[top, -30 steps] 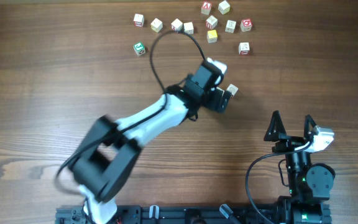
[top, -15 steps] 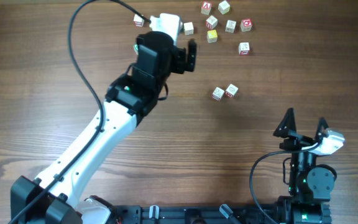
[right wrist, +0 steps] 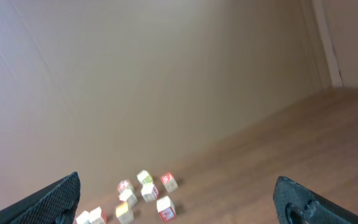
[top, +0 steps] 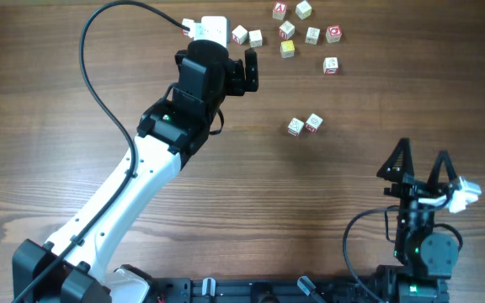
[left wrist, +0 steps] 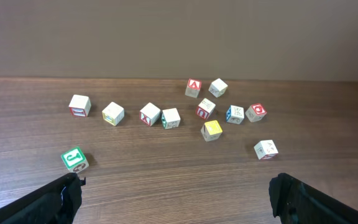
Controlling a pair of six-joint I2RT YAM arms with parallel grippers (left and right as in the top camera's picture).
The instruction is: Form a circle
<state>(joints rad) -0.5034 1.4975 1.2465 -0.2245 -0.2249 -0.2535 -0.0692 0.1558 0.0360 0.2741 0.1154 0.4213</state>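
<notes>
My left gripper [left wrist: 176, 186] is spread as wide as it goes and holds nothing, touching nothing. In its wrist view the two dark fingertips sit at the bottom corners with bare table [top: 74, 101] between them. Just ahead of it lie the loose cubes [left wrist: 212, 129], scattered along the far edge. A green-faced cube [left wrist: 74, 159] sits nearest my left finger, and two cubes in the row beyond lie corner to corner. My right gripper [top: 423, 151] is equally splayed and empty, already moving, pointing about level near its base, well apart from everything. The circle [top: 304, 124] is so far only two little cubes touching side by side in the middle of the table, between my two arms. I judge these cubes to be light, rigid wood with smooth printed faces. They should not crush, but a slight brush would send them skating. I would come straight down and pinch one across two opposite flat sides. An isolated cube is the safer pick, since a finger could knock a close neighbour.
</notes>
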